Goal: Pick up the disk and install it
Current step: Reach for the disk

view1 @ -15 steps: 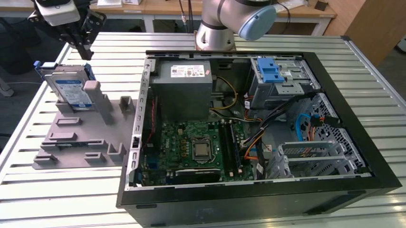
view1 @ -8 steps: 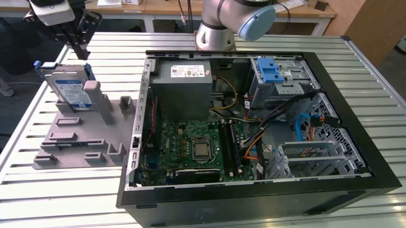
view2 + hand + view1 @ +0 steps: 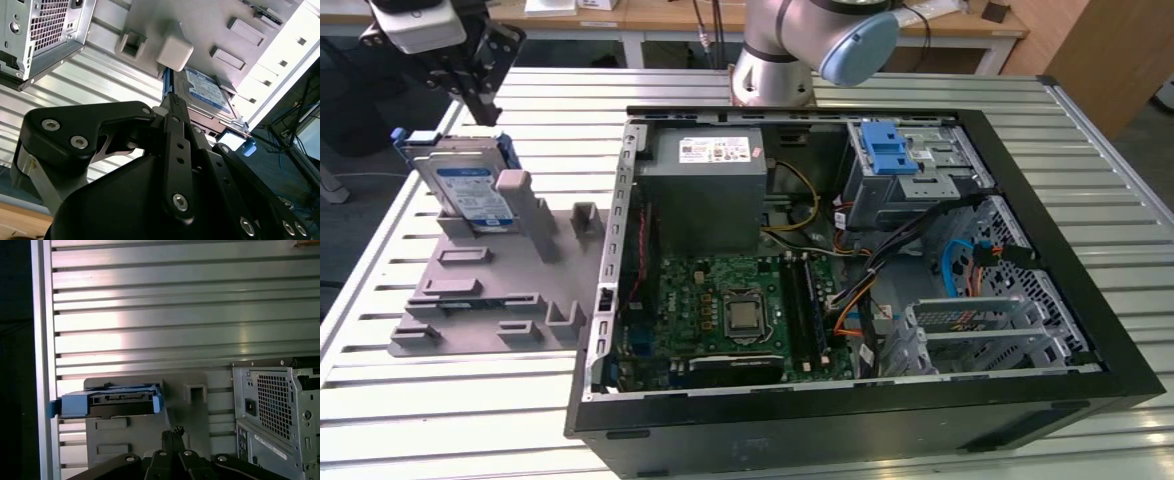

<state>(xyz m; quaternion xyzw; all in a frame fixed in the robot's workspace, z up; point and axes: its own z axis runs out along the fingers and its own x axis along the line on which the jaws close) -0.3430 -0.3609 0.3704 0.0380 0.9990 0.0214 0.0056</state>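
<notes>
Slatted aluminium table [image 3: 921, 90]; wooden benches [image 3: 667, 12] behind. Open computer case [image 3: 854, 440] on table. Disk [image 3: 470, 185] upright in grey fixture [image 3: 480, 290], white-and-blue label outward. Gripper [image 3: 483, 108] just above disk, fingers together, holding nothing.

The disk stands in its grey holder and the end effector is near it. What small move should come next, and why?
Probably lower the end effector straight toward the top edge of the disk. In the exterior view the disk stands upright in the grey holder, and the end effector hangs above it, not touching, so a grasp seems not yet possible from there.
</notes>
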